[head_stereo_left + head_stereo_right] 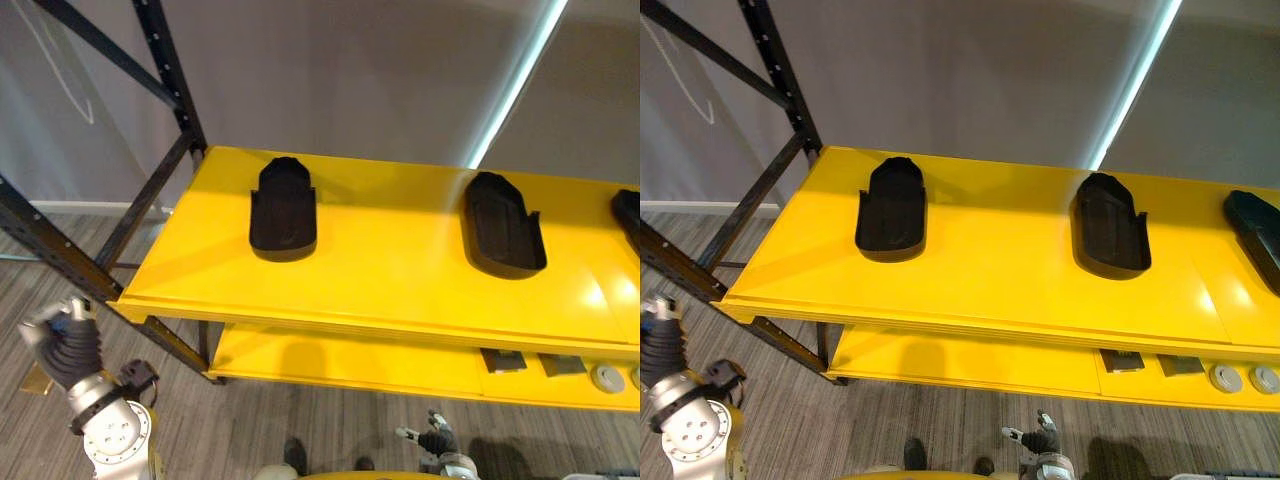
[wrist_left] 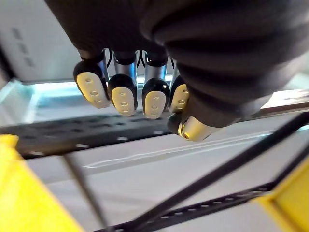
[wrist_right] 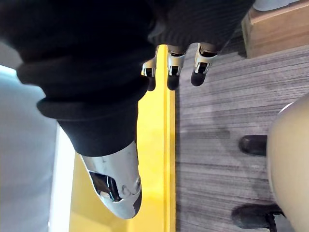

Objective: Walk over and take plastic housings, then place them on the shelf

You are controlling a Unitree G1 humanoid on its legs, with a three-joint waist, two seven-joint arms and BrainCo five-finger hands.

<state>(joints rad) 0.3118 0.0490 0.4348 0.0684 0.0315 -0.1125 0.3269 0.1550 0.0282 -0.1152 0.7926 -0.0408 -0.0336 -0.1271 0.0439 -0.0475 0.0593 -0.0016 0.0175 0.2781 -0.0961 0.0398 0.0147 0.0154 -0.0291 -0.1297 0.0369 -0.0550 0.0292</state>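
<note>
Black housings (image 1: 283, 208) are lying spaced toward the shelf's (image 1: 400, 262) back edge, apparently already delivered; left hand (image 1: 62, 340) is curling empty, right hand (image 3: 203, 63) is hanging slack.

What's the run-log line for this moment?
left robot hand: curled, empty | right robot hand: open, empty | three black housings on yellow shelf

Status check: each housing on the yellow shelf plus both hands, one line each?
left housing: lying flat on the top shelf, hollow side up, untouched
middle housing: lying flat on the top shelf, hollow side up, untouched
right housing: on the top shelf, cut off by the view's edge
left hand: fingers curled, holding nothing
right hand: fingers relaxed, empty
</note>
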